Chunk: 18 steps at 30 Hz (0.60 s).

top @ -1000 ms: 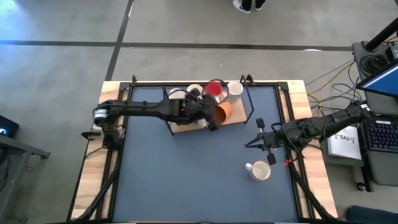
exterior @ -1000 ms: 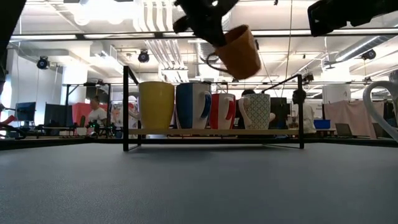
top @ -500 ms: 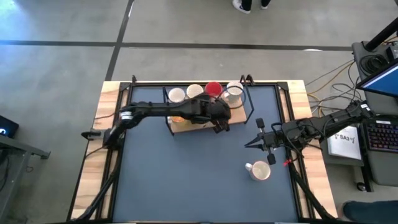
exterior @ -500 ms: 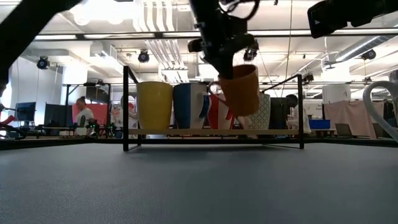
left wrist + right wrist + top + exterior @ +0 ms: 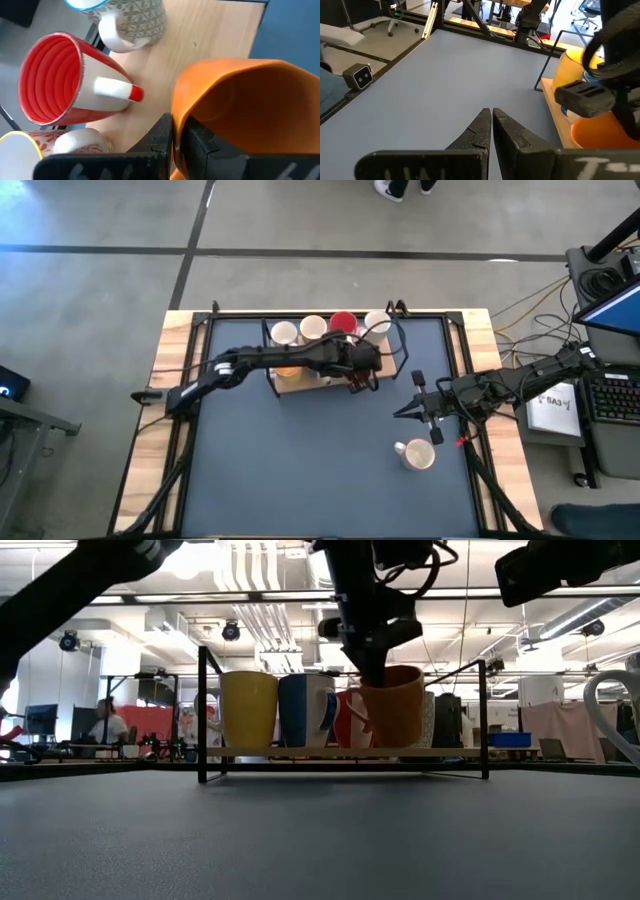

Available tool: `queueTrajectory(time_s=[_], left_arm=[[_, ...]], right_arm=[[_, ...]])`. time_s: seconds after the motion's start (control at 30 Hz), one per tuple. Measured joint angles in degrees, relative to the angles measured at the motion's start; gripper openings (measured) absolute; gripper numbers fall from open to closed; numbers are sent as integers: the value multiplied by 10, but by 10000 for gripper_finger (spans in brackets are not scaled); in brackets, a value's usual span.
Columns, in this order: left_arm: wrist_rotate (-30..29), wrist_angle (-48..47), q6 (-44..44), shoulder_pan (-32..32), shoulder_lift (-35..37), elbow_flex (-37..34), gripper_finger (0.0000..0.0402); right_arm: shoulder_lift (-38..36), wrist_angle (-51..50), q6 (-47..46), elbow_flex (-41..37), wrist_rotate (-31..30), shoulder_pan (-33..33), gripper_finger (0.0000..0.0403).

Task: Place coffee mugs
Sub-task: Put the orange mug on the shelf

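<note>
My left gripper [image 5: 372,658] reaches over a wooden tray [image 5: 300,752] inside a black wire rack [image 5: 203,710] and is shut on an orange mug [image 5: 393,706], also seen in the left wrist view [image 5: 245,110]. To its left on the tray stand a yellow mug [image 5: 250,708] and a blue mug [image 5: 306,708], and behind it a red mug [image 5: 60,85] and a patterned mug [image 5: 135,20]. One white mug [image 5: 415,453] stands on its base on the table's right side. My right gripper [image 5: 405,411] waits shut above the table, just beyond that mug. My left gripper pinches the orange mug's wall at the rim [image 5: 176,112], one finger inside the mug [image 5: 197,142] and one outside [image 5: 162,137]. The fingers come from above, pointing down. The mug is upright with its base level with the tray; whether it rests there, I cannot tell.
The rack's upright wires [image 5: 400,350] close in the tray's right end, near the left gripper. The table's blue surface [image 5: 300,470] lies open in front of the rack. Cables and a keyboard [image 5: 610,395] sit past the right edge.
My left gripper has moved toward the table's right along the rack and come down. The orange mug, earlier tilted and high above the row of mugs, now hangs upright at tray level in front of the red and patterned mugs. The right arm kept still.
</note>
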<state>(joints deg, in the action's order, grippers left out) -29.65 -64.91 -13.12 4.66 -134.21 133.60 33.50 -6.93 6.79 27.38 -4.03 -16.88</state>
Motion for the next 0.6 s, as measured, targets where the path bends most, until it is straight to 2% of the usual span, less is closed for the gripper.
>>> queueTrajectory(time_s=[0.43,0.6], left_arm=[[2,5,-9,18,0,0,13],[2,9,-9,22,1,1,27]], right_arm=[[0,3,1,0,0,0,9],[0,3,-4,0,-1,0,9]])
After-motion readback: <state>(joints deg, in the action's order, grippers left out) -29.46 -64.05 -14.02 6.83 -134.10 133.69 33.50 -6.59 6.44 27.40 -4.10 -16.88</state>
